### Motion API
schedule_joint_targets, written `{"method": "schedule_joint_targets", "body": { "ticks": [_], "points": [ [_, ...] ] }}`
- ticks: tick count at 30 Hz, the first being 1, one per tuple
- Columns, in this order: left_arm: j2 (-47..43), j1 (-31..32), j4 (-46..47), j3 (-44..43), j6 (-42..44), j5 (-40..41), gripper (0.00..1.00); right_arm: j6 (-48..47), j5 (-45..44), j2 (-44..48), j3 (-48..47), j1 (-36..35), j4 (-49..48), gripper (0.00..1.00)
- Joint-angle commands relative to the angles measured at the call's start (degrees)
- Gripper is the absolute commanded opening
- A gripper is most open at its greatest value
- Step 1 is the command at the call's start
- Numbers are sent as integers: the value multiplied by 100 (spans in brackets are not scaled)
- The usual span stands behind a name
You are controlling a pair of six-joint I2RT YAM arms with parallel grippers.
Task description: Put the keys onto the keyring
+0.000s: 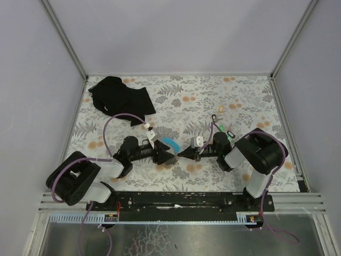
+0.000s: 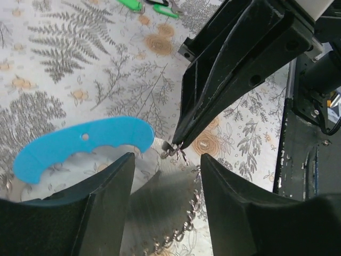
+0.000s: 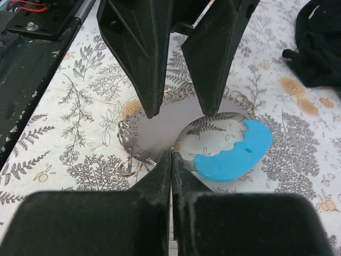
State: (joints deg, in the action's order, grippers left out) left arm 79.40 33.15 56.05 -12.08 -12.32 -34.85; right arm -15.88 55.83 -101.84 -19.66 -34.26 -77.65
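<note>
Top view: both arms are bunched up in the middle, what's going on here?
The right gripper, shut, appears to pinch the metal end of the blue keyring. The left gripper hangs open over the chain beside it. The green keys lie apart and untouched, so none is on the keyring yet.

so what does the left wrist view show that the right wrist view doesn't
Only left wrist: the green keys at the top edge, and the right hand seen from the side, shut, its tips pinching the metal end of the keyring.
Only right wrist: the black cloth at top right, and the left hand seen head-on, fingers apart with nothing between them.
Both: the blue keyring, the fine metal chain lying beside it, and the floral table cover.
</note>
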Motion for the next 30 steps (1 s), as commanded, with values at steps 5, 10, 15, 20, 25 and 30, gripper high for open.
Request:
{"method": "schedule_joint_targets", "body": {
  "ticks": [5,10,15,20,25,30],
  "points": [
    [-300,-27,-790,-643,968,-325,60,270,616,-139,-125,199,-1250,0],
    [-272,-27,-477,-584,797,-524,56,-27,646,-38,-199,200,-726,0],
    [-15,-27,1101,-59,397,-361,51,-454,620,305,-258,203,59,0],
    [-135,-61,-526,-560,1413,-742,55,-1268,601,629,-466,204,1413,0],
    [-38,-63,45,-368,1502,-735,64,-1453,715,865,-531,203,1683,0],
    [235,-63,247,-421,1540,-887,61,-1460,803,930,-530,202,1665,0]
  ]
}}
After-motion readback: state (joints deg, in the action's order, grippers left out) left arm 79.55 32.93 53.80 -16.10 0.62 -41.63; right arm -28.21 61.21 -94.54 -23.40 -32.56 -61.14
